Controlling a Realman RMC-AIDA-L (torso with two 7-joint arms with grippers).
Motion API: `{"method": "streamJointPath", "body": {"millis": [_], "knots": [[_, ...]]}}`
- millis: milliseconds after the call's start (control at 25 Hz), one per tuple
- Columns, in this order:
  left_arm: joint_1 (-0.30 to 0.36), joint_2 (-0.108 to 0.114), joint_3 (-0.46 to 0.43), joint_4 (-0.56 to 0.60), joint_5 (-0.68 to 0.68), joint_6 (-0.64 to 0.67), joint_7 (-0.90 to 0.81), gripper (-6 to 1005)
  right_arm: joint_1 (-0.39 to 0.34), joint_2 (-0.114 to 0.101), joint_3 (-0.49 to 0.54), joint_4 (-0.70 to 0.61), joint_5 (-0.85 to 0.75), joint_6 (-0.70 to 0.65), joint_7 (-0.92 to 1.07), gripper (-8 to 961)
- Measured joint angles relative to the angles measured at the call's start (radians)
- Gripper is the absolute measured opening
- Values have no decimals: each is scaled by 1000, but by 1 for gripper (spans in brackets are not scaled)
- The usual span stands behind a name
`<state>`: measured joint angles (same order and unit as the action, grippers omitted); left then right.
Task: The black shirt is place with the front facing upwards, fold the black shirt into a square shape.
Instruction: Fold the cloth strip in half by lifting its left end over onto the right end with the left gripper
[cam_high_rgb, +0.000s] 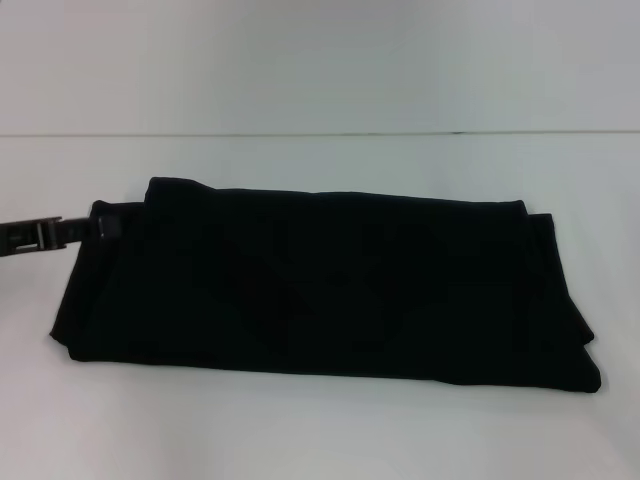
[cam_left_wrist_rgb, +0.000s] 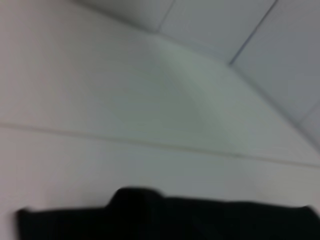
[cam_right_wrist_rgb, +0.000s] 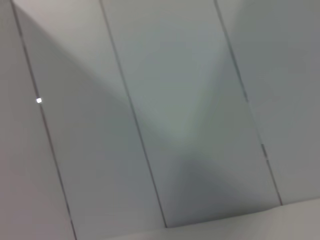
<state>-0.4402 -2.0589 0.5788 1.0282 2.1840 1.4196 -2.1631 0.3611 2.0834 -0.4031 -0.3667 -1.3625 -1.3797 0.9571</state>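
The black shirt (cam_high_rgb: 320, 290) is laid as a long band crosswise on the table (cam_high_rgb: 320, 430); the left gripper (cam_high_rgb: 45, 236) is seen at its left end, jaws' state untellable, right arm unseen.

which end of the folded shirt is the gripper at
The robot's left end of the black shirt. The left gripper reaches in from the frame edge to that end's far corner, while the opposite end has no gripper near it.
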Motion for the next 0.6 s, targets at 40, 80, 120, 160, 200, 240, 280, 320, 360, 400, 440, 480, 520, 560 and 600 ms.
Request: {"method": "streamJointPath", "body": {"millis": [40, 80, 120, 160, 200, 240, 280, 320, 360, 400, 440, 480, 520, 560, 600], "knots": [[-5, -4, 0, 19, 37, -2, -20, 638, 9, -2, -5, 11, -1, 1, -17, 866], [-13, -7, 0, 28, 72, -4, -38, 640, 14, -3, -8, 18, -1, 2, -29, 866], [-24, -8, 1, 36, 109, -3, -57, 641, 19, -4, -11, 22, -1, 2, -36, 866], [-33, -8, 1, 38, 136, 2, -71, 643, 22, -4, -14, 25, -1, 2, -40, 866], [-44, -4, 1, 42, 160, 8, -87, 645, 24, -4, -17, 26, -1, 3, -42, 865], [-47, -2, 1, 44, 170, 12, -94, 647, 25, -4, -20, 27, -1, 3, -41, 865], [-51, 2, 1, 47, 182, 14, -104, 648, 25, -4, -23, 28, -1, 3, -40, 865], [-56, 9, 2, 49, 201, 16, -119, 650, 26, -5, -24, 29, -1, 3, -38, 865], [-60, 15, 3, 49, 215, 17, -129, 686, 26, -5, -24, 30, -1, 3, -37, 865], [-66, 25, 6, 45, 239, 20, -145, 722, 26, -5, -24, 31, -1, 3, -36, 865], [-73, 37, 9, 34, 265, 30, -162, 759, 26, -5, -24, 32, -1, 3, -36, 865], [-77, 45, 11, 24, 280, 38, -170, 795, 25, -4, -25, 32, -1, 3, -35, 865], [-82, 57, 11, 9, 287, 50, -176, 831, 25, -3, -26, 33, -1, 3, -35, 865], [-87, 69, 9, -10, 291, 69, -181, 832, 24, -1, -31, 33, -1, 3, -35, 865], [-93, 82, 7, -32, 291, 84, -184, 833, 24, 0, -36, 33, -1, 3, -35, 865]]}}
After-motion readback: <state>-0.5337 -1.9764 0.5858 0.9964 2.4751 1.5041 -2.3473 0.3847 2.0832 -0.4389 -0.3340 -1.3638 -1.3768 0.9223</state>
